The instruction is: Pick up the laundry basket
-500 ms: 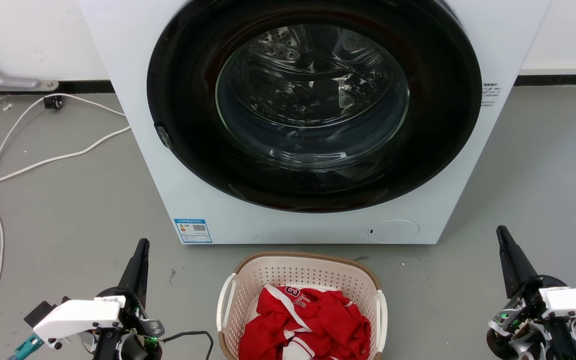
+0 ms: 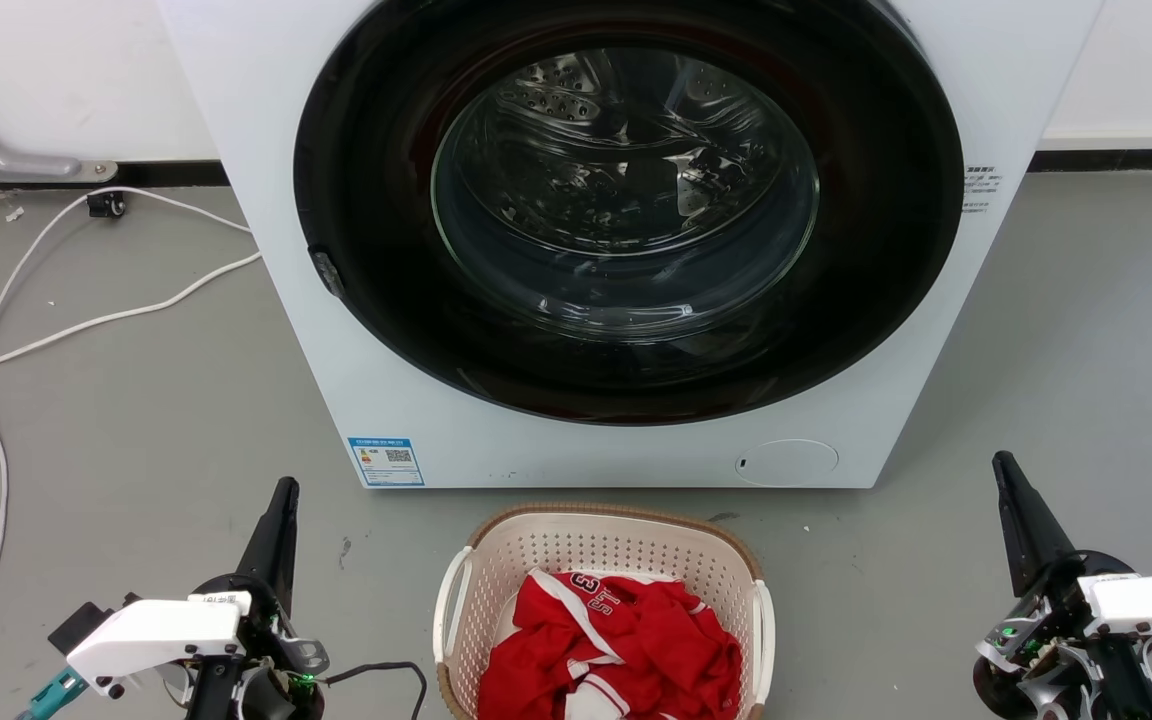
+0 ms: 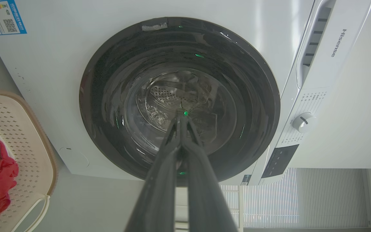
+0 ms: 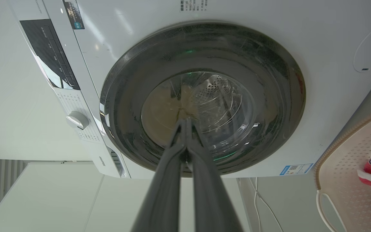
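Note:
The laundry basket (image 2: 596, 545) stands on the grey floor just in front of the washer, cream and perforated with a brown rim and white loop handles; a red garment (image 2: 616, 640) lies in it. The left wrist view has the laundry basket (image 3: 27, 145) at its left edge, and the right wrist view has the laundry basket (image 4: 343, 174) at its right edge. My left gripper (image 2: 285, 487) is left of the basket, apart from it, fingers together. My right gripper (image 2: 1000, 460) is off to the right, also shut and empty. In both wrist views the fingertips meet, left gripper (image 3: 181, 118) and right gripper (image 4: 185, 120).
A white front-loading washer (image 2: 266, 130) with a closed dark round glass door (image 2: 626, 210) stands right behind the basket. White cables (image 2: 86, 320) trail over the floor at the left. Bare grey floor lies on both sides of the basket.

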### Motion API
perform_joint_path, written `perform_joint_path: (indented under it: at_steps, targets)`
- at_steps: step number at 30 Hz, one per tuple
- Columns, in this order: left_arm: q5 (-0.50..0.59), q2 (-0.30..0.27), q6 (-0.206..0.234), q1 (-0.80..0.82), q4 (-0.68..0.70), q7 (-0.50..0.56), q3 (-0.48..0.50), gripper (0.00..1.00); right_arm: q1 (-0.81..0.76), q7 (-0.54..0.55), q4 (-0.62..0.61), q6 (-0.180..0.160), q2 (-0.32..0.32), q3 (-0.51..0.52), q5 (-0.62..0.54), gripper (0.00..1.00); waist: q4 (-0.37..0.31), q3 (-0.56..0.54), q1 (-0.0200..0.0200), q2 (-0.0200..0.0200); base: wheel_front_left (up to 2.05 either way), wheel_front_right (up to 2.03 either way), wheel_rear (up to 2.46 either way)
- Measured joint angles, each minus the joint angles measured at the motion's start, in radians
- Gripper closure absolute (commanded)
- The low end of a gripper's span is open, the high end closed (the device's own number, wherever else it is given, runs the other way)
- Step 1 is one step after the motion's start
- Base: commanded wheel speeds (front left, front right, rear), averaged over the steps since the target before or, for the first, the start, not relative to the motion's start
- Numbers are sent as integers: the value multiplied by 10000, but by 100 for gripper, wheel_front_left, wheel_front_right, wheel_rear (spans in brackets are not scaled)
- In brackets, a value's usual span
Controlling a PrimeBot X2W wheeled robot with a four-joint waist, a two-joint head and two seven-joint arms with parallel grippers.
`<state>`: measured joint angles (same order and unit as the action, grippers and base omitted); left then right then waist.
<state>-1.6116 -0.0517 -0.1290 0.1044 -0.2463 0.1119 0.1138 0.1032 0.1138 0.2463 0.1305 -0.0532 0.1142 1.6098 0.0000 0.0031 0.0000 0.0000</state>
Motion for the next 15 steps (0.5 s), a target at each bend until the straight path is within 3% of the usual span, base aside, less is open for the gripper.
perform_joint_path:
  at_steps: [15]
  targets:
    - [0,0,0,0,0,2,2,100,1,0,0,0,2,2,-8,100,0,0,0,0,0,0,0]
